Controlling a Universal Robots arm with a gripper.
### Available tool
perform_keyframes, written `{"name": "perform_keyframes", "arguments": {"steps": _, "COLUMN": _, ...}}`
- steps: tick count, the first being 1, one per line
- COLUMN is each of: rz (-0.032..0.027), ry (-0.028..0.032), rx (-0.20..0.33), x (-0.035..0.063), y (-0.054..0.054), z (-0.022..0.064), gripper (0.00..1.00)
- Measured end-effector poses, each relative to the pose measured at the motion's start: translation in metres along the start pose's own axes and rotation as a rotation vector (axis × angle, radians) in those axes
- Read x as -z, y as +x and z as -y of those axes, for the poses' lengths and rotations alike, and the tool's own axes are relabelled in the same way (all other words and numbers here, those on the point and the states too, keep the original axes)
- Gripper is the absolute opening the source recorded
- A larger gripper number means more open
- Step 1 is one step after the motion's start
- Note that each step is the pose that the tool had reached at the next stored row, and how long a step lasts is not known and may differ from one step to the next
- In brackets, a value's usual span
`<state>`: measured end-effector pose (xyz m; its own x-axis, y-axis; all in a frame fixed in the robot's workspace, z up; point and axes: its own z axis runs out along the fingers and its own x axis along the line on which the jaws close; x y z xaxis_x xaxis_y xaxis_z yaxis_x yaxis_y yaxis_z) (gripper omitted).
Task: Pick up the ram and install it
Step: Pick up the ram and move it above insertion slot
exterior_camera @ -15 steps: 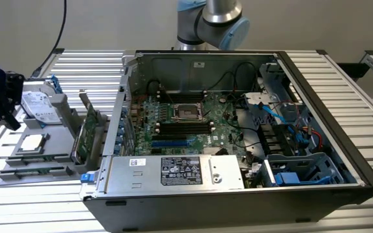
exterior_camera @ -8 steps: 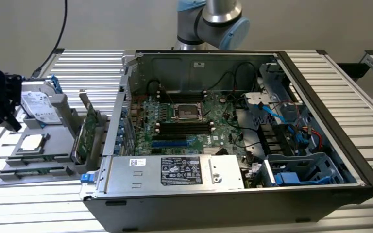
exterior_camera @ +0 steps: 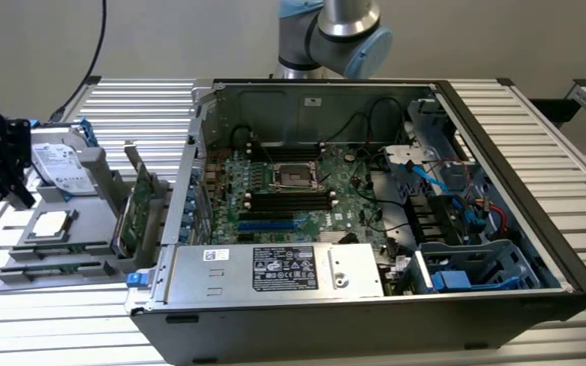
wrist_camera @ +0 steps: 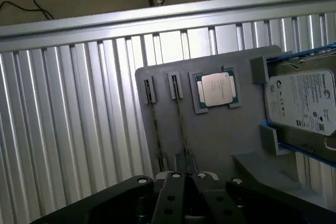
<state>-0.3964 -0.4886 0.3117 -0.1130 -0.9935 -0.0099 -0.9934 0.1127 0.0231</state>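
The black two-fingered pincer (wrist_camera: 185, 178) hangs over a grey moulded parts tray (wrist_camera: 220, 140), its fingers pressed together with nothing between them. Below and in line with its tips, a long, thin green ram stick (wrist_camera: 181, 119) stands on edge in a tray slot. A second ram stick (wrist_camera: 155, 127) sits in the neighbouring slot just beside it. Beyond the tips lies a square silver processor chip (wrist_camera: 216, 88), and further to that side a silver-labelled hard drive (wrist_camera: 302, 100). The open black computer case (exterior_camera: 313, 99) stands well apart from the pincer, towards the exterior view's right, on the ribbed aluminium table (exterior_camera: 558, 137).
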Motion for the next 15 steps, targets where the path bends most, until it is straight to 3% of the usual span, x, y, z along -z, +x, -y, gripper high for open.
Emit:
{"name": "perform_keyframes", "arguments": {"steps": 11, "rz": -0.0048, "ry": -0.0022, "rx": 0.2, "x": -0.0066, "y": 0.0001, "z": 0.0002, "gripper": 0.11}}
{"name": "perform_keyframes", "arguments": {"steps": 15, "rz": -0.005, "ry": -0.0021, "rx": 0.211, "x": -0.0067, "y": 0.0001, "z": -0.0002, "gripper": 0.11}}
